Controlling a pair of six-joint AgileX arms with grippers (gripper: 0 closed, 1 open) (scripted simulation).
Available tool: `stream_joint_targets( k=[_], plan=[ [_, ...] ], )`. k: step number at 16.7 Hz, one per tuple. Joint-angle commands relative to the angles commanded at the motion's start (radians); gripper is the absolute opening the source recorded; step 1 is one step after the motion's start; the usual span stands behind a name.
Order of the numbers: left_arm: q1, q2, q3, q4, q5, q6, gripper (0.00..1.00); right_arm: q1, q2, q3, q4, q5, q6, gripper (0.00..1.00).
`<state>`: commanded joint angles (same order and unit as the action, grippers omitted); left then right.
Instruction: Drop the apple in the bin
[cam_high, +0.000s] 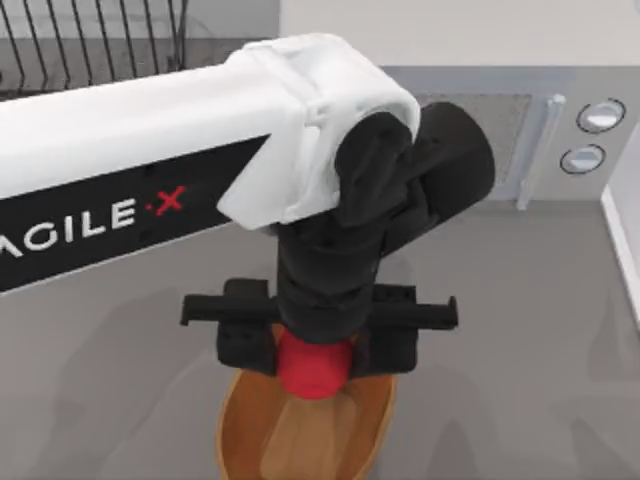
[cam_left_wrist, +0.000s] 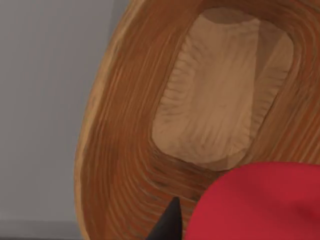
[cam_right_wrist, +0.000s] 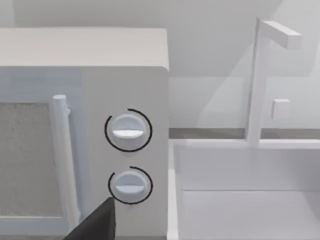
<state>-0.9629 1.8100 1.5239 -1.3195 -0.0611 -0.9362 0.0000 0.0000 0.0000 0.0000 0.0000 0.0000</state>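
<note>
My left gripper (cam_high: 314, 348) hangs over the far end of the bin (cam_high: 236, 420), an oval orange-brown wooden basket at the table's front middle. Its fingers are shut on the apple (cam_high: 315, 368), a small smooth red ball held just above the bin's rim. In the left wrist view the apple (cam_left_wrist: 260, 205) sits close to the camera. Beneath it lie the ribbed wall of the bin (cam_left_wrist: 115, 150) and its lighter flat bottom. One dark fingertip (cam_left_wrist: 169, 222) shows beside the apple. A dark part of my right gripper (cam_right_wrist: 95, 222) shows in the right wrist view, facing the microwave.
A white microwave (cam_high: 500, 120) with two round knobs (cam_right_wrist: 128, 131) stands at the back right. A black wire rack (cam_high: 90, 40) is at the back left. A white sink basin (cam_right_wrist: 250, 200) with a faucet (cam_right_wrist: 260, 75) lies beside the microwave. Grey tabletop surrounds the bin.
</note>
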Motion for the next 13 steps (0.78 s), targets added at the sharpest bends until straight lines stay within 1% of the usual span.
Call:
stream_joint_targets(
  k=[4, 9, 13],
  plan=[
    [0.003, 0.006, -0.135, 0.144, 0.000, 0.007, 0.00, 0.000, 0.000, 0.000, 0.000, 0.000, 0.000, 1.00],
    [0.003, 0.008, -0.157, 0.166, -0.002, 0.007, 0.00, 0.000, 0.000, 0.000, 0.000, 0.000, 0.000, 1.00],
    [0.003, 0.008, -0.157, 0.166, -0.002, 0.007, 0.30, 0.000, 0.000, 0.000, 0.000, 0.000, 0.000, 1.00]
  ],
)
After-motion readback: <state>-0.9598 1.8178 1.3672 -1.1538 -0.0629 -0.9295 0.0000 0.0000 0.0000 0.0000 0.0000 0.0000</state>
